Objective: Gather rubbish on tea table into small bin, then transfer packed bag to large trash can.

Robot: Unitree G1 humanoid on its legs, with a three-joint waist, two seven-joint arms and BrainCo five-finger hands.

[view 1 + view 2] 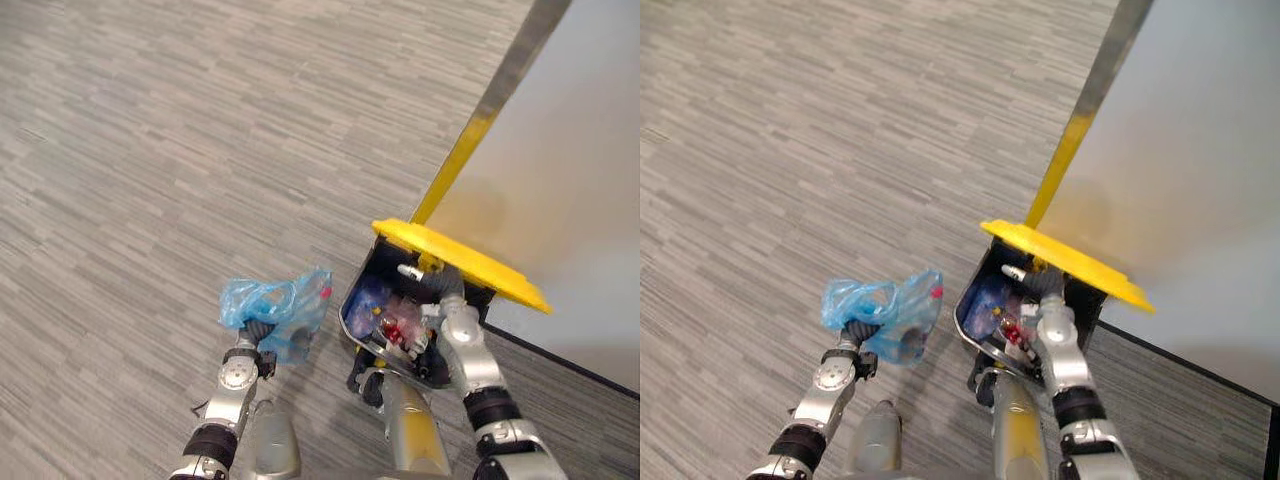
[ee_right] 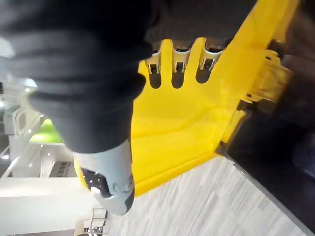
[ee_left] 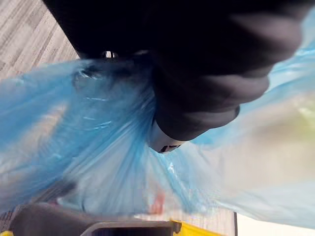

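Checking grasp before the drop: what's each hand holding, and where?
Left hand grips the bag by bunched plastic. Right hand holds nothing; its fingers prop the yellow lid from underneath.

- Bright, even light covers the grey floor [image 1: 150, 150], with no hard shadows.
- The yellow lid [image 1: 460, 262] throws a soft warm glow on the pale wall [image 1: 580, 150].
- Light passes through the blue bag [image 3: 74, 137].
- The trash can [image 1: 372, 290] is dim inside.

The crumpled blue bag [image 1: 283, 308], with little inside, hangs at nine o'clock of the dark trash can [image 1: 357, 300], its yellow lid [image 1: 462, 263] lifted open.
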